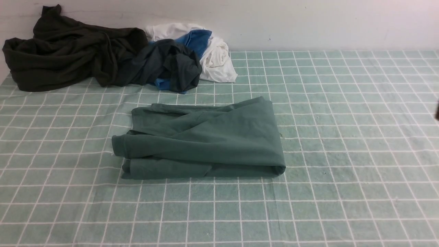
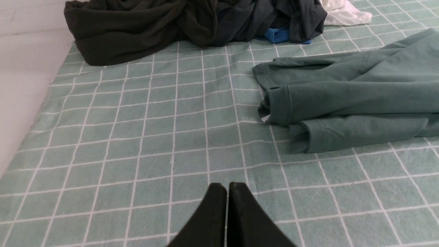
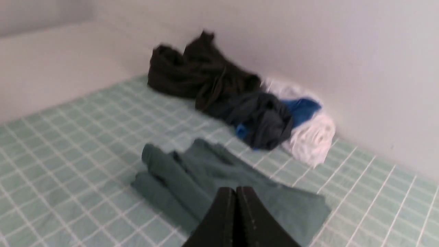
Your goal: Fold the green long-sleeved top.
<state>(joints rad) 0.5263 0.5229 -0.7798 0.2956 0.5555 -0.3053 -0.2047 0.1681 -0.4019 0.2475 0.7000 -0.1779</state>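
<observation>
Both the left gripper [image 2: 227, 187] and right gripper [image 3: 236, 190] are pinched closed, empty; the green top [image 1: 205, 140] at frame centre looks folded, so keep clear and avoid snagging it

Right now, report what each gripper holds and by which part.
Nothing. The left gripper and right gripper are both shut and empty; the green top lies folded, untouched.

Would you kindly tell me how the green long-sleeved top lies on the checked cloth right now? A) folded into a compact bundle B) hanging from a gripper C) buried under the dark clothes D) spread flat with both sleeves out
A: the green long-sleeved top lies folded in layers, apart from the pile of dark clothes, with both grippers shut and empty.
</observation>
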